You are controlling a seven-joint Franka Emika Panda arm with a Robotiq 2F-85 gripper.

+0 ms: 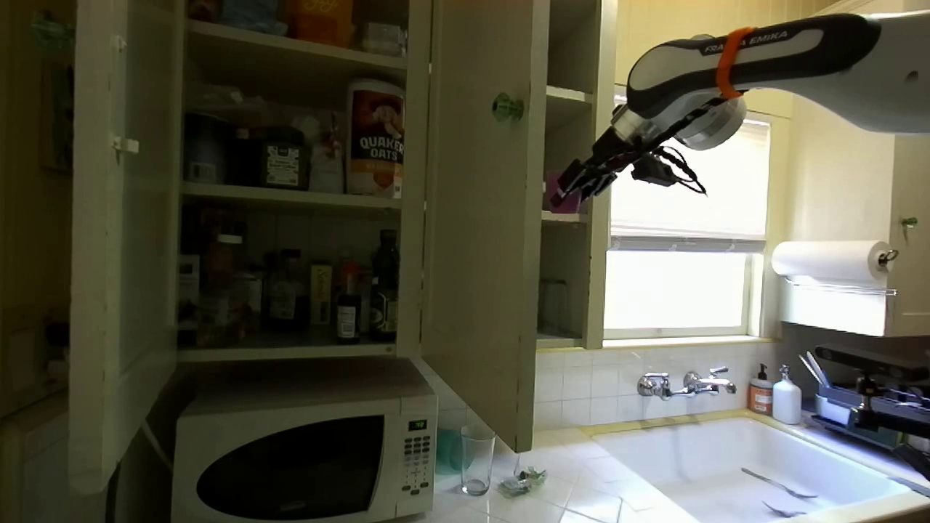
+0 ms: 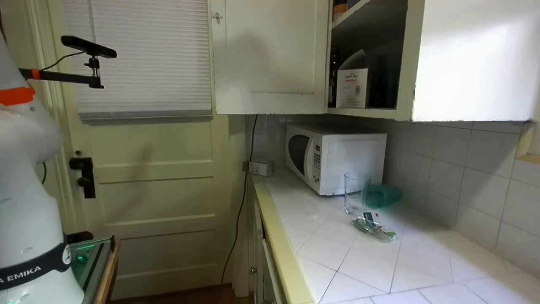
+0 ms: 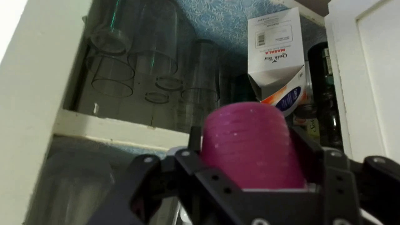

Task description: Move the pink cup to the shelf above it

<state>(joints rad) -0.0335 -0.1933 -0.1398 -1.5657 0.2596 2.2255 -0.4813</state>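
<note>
Spanning the cabinet [image 1: 595, 290] beside the window [image 1: 679, 290] is a white shelf [image 1: 568, 217].

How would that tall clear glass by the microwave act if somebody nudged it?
Pushed high up, the tall clear glass would probably tip, being taller than it is wide. Its smooth-looking sides might be slippery, and its transparency suggests it could break.

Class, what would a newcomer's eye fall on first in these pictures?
Probably the vivid pink cup, held in the gripper near the middle of the wrist view. Next might come the robot arm in front of the window in an exterior view, then the Quaker Oats canister on the middle cabinet shelf.
</note>
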